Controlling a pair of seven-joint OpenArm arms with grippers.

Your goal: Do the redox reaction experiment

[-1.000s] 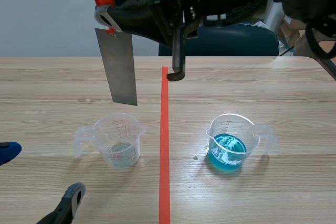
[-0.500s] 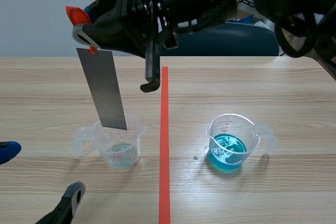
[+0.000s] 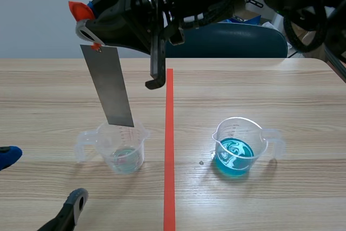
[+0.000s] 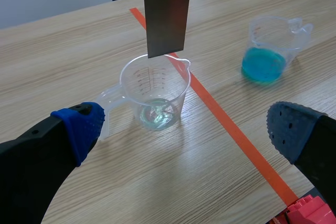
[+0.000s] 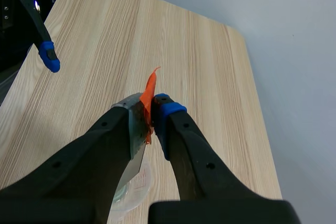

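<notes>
While the counter (image 3: pixel 270 90) carries both beakers and the left fingers (image 4: pixel 79 127) stand wide apart, empty, the right fingers (image 5: pixel 169 113) are clamped on a metal strip (image 3: pixel 111 90) hanging over the left beaker (image 3: pixel 121 147), its lower end near the rim; the dip looks not yet made. That beaker holds a little pale liquid (image 4: pixel 156 116), the right beaker (image 3: pixel 238 144) blue solution (image 3: pixel 233 158).

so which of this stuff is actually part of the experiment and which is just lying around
In the job:
- metal strip, held by the right gripper
- pale-liquid beaker, under the strip's lower end
- blue-liquid beaker

Lying about:
- red block, seen only in the left wrist view
- blue chair behind the table
</notes>
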